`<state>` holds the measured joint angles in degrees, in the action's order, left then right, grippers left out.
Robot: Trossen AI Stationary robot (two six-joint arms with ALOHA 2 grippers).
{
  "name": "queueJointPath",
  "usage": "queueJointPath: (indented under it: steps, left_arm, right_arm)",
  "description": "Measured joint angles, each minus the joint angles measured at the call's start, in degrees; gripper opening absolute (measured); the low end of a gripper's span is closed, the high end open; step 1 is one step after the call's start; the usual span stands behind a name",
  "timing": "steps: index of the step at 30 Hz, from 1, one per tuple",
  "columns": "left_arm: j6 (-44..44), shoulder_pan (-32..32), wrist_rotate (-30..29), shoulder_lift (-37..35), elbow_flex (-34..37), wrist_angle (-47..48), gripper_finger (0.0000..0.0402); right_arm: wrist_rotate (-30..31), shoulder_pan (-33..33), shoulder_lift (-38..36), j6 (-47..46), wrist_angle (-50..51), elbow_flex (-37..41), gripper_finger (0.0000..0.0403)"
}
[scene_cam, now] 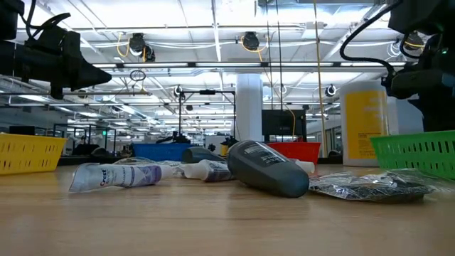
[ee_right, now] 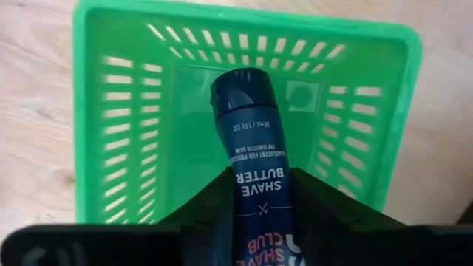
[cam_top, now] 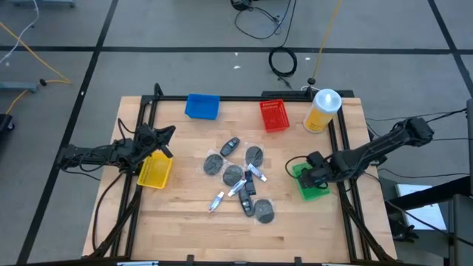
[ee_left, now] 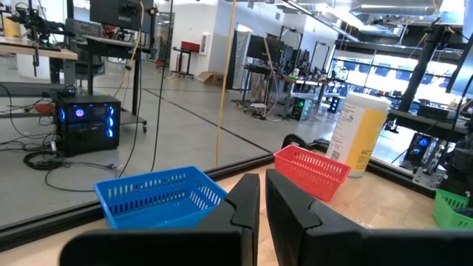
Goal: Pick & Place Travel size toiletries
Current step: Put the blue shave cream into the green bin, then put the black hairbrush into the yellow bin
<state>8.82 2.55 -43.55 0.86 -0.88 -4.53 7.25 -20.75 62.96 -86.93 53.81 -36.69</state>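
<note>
Clamped between the right gripper's [ee_right: 255,196] fingers [ee_right: 203,210], a dark tube [ee_right: 247,140] marked "SHAVE BUTTER" points cap-first, away from the fingers, into the green bin [ee_right: 111,111]. The gripper hangs directly above the bin's open top, so the tube would likely drop inside when let go. The bin looks otherwise empty.

The left gripper [ee_left: 262,203] waits above the yellow bin [cam_top: 154,171] with its fingers nearly together and nothing between them; the blue bin [ee_left: 159,193] and red bin [ee_left: 312,170] lie beyond its fingertips.

Remaining toiletries [cam_top: 238,181] lie clustered on the desk [cam_top: 185,222] between the two grippers: grey discs in clear wrappers [cam_top: 254,156], dark bottles [scene_cam: 266,169] and thin white tubes [scene_cam: 117,175]. All are small and light, and the wrapped discs lie flat, which may make them harder to grip.
</note>
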Motion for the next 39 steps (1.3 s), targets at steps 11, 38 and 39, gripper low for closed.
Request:
queueJointPath:
  steps: [11,38,39]
  left_arm:
    - [0.0,0.0,0.0,0.0,0.0,0.0,0.0024]
    - [0.0,0.0,0.0,0.0,0.0,0.0,0.0024]
    - [0.0,0.0,0.0,0.0,0.0,0.0,0.0024]
  right_arm:
    - [-4.3,0.4,-2.1,1.2,-0.1,-0.5,0.0183]
    - [-9.2,2.6,15.5,47.0,-68.2,-5.0,0.016]
    - [-11.1,2.9,16.4,45.0,-67.2,-5.0,0.0164]
